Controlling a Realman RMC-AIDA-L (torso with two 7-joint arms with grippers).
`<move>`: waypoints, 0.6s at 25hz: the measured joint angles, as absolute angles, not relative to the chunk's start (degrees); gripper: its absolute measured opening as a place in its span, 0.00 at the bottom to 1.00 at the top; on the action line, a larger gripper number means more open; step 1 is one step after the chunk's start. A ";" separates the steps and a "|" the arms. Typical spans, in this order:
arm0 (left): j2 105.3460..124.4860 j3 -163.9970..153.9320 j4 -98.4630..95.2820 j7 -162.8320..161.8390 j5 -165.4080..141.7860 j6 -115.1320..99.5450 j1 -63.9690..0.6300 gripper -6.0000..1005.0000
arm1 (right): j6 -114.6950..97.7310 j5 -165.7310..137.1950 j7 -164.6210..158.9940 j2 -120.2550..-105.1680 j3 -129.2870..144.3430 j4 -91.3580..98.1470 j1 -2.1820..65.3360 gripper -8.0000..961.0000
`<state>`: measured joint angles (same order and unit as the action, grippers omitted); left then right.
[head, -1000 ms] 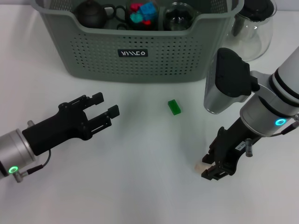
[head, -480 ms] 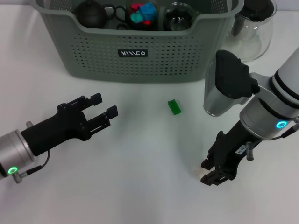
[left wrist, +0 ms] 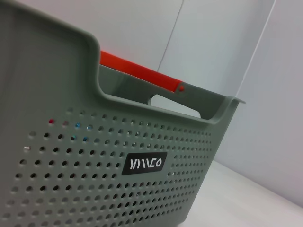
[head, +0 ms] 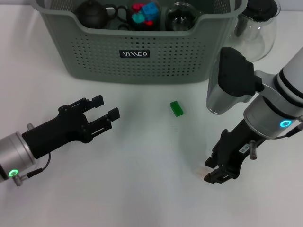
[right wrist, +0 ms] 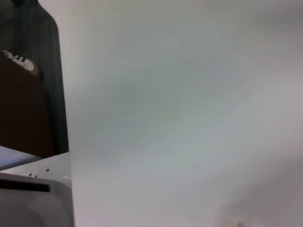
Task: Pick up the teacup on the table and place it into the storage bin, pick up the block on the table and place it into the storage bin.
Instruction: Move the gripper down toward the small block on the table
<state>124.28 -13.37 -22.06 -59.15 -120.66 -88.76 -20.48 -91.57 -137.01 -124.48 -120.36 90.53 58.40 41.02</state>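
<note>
Right pincer [head: 214, 173] is reaching down to the tabletop [head: 142, 189] in the head view, its dark fingers closing around a small pale thing at the tips, which may be the teacup [head: 200, 171], though too little of it shows to be sure. I cannot tell whether the fingers are already gripping it. The block [head: 176, 108], small and green, is lying well ahead of that pincer and to its left, apart from everything. The storage bin [head: 137, 66] is standing farther ahead still, already holding a dark teapot and some coloured pieces. To do this step well, the pincer should be squeezing evenly across the cup's wall before lifting straight up, then clearing the bin's front rim. Left pincer [head: 102, 112] is hovering parted and empty, pointing toward the bin, with the block off to its right.

From the left wrist, the bin's perforated wall [left wrist: 118, 189] with its black label is filling the frame, close ahead.

From the right wrist, mostly bare white surface is showing; neither the fingers nor the cup are appearing there.
</note>
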 joint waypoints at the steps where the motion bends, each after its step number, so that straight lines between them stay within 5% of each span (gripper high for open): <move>1: 124.28 -13.33 -22.06 -59.15 -120.66 -88.76 -20.48 0.66 | -91.66 -137.54 -125.16 -120.38 90.89 59.02 41.02 0.42; 15: 124.28 -13.28 -22.06 -59.08 -120.67 -88.51 -20.46 0.66 | -92.47 -139.33 -129.45 -120.61 95.58 64.26 40.89 0.42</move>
